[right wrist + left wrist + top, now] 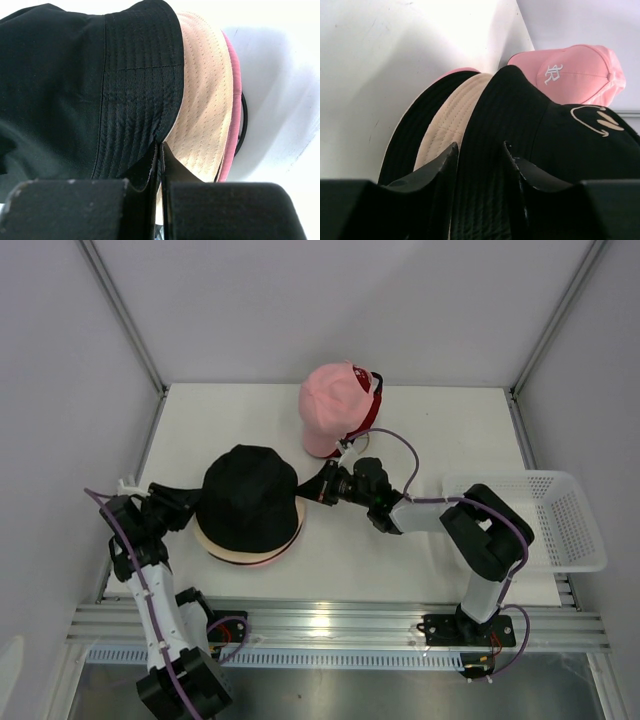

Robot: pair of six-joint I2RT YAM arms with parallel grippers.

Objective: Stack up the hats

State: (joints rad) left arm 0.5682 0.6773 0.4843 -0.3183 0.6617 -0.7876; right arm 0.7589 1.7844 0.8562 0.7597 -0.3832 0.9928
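Atop cream and pink brims — black bucket hat (249, 498), ribbed.

A white mesh basket (570, 520) sits at the right edge of the white table (420, 430) (partly overhanging it), with pale walls around.

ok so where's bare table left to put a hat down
Bare table: the far right, between the pink cap and white basket; also the far-left corner. Crowded: left of the middle, where both grippers flank the black bucket hat stack.
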